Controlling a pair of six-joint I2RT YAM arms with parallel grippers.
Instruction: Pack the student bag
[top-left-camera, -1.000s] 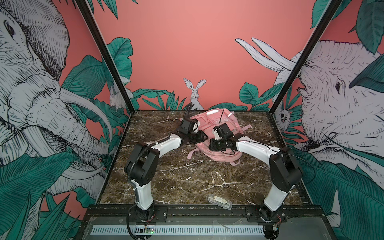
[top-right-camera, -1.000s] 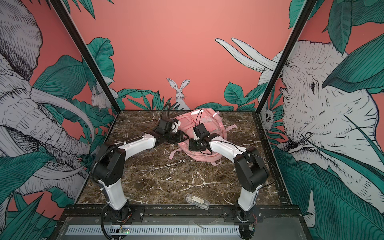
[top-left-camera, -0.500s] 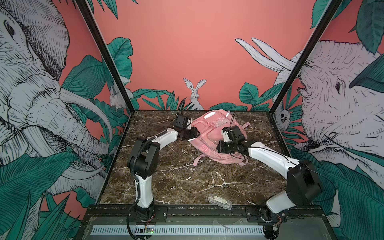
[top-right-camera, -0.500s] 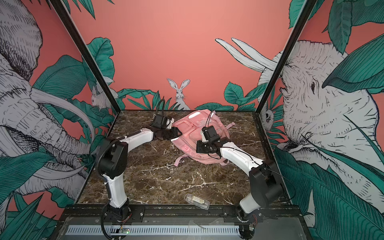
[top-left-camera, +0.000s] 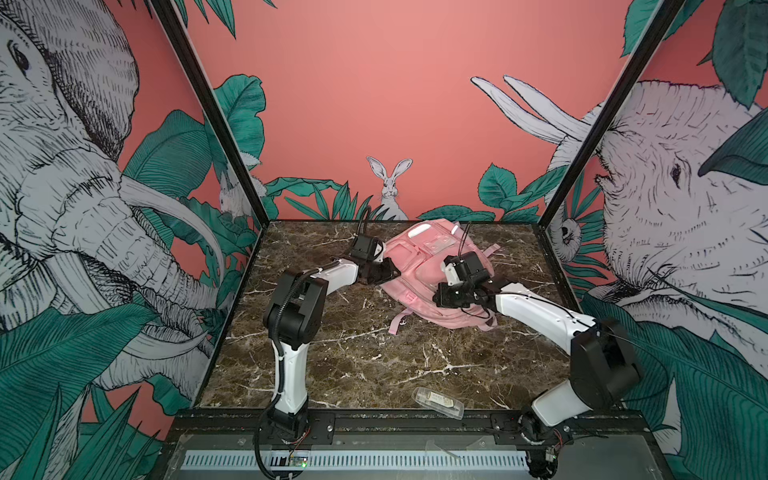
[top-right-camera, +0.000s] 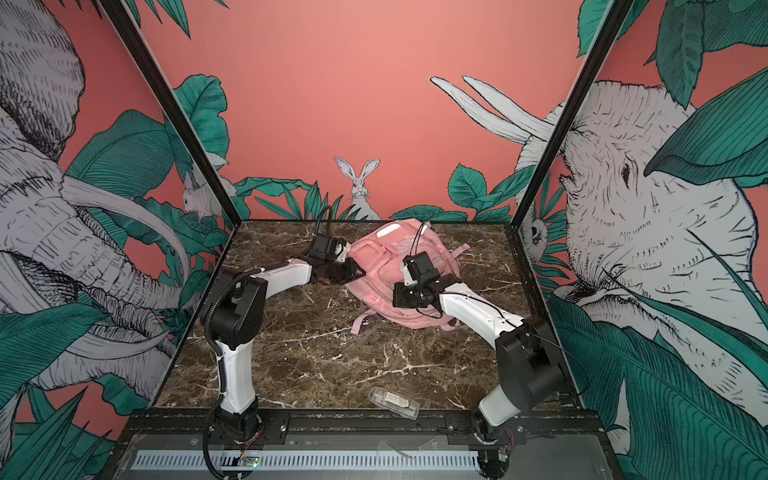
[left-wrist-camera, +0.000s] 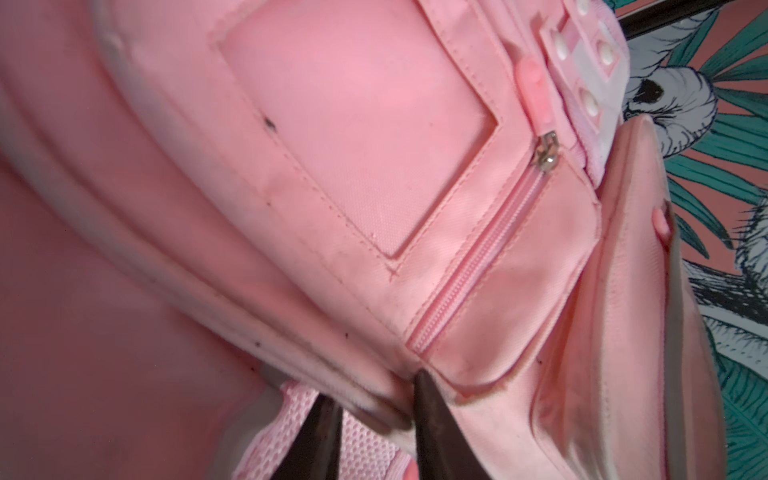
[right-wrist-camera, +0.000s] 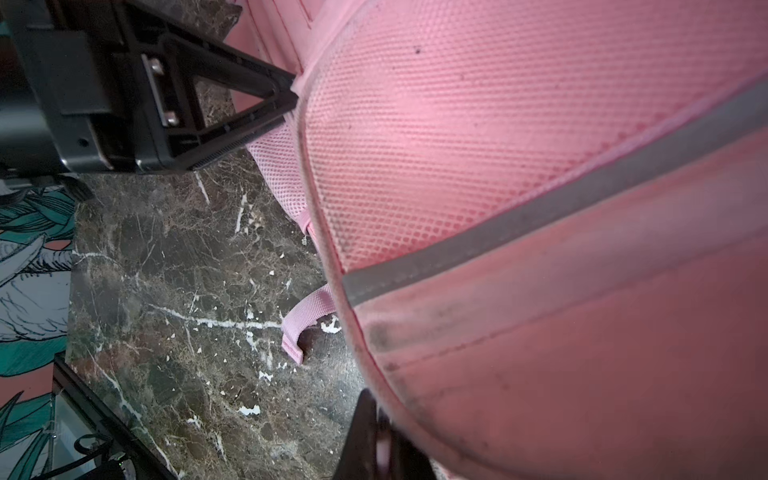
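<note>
The student bag (top-left-camera: 419, 266) (top-right-camera: 382, 266), a soft pink backpack, lies flat at the back middle of the marble table in both top views. My left gripper (top-left-camera: 395, 272) (top-right-camera: 360, 272) is at its left edge. In the left wrist view the left gripper (left-wrist-camera: 374, 388) is closing on the bag's piped rim below a zipped pocket (left-wrist-camera: 478, 266). My right gripper (top-left-camera: 436, 297) (top-right-camera: 395, 297) is at the bag's near side. In the right wrist view it (right-wrist-camera: 376, 411) is shut on a thin bit of pink fabric under the bag's bulging mesh side (right-wrist-camera: 540, 208).
A clear plastic case (top-left-camera: 438, 402) (top-right-camera: 395, 402) lies near the table's front edge, right of the middle. A loose pink strap (top-left-camera: 399, 322) (right-wrist-camera: 307, 320) trails from the bag toward the front. Painted walls close in the back and both sides.
Over the second the bag slid a little to the right and toward the front with both grippers at it. The right arm drew back and its elbow swung out to the right. The left jaws narrowed onto the bag's rim.
</note>
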